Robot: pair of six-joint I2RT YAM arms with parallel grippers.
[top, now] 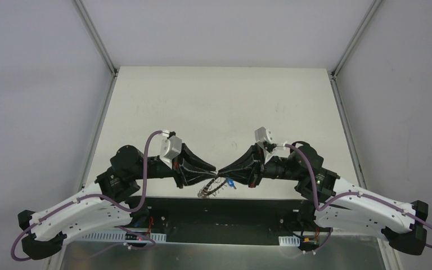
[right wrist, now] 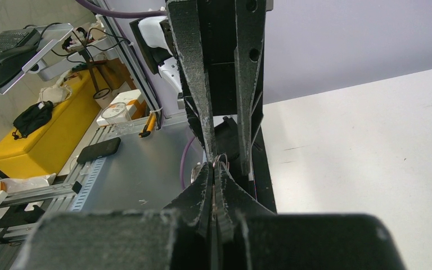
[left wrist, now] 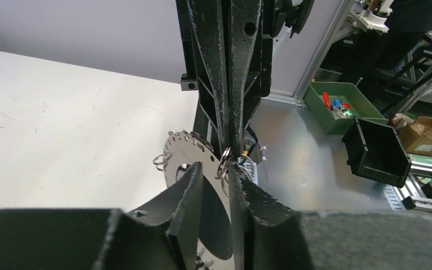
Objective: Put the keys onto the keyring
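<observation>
Left wrist view: my right pincer (left wrist: 227,147) is clenched on a wire loop (left wrist: 225,160), left pincer (left wrist: 215,172) slightly apart, hold I cannot tell, so keyring (left wrist: 183,154) could twist free.

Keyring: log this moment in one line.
object: flat grey wire-fringed keyring; right fingers: shut on its loop; left fingers: slightly apart, grip unclear

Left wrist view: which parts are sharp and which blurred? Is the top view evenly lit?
Left wrist view: the left fingers, very near, are soft; the keyring and the green bin behind are sharp. Top view: even, soft light, only faint shadows on the table.
</observation>
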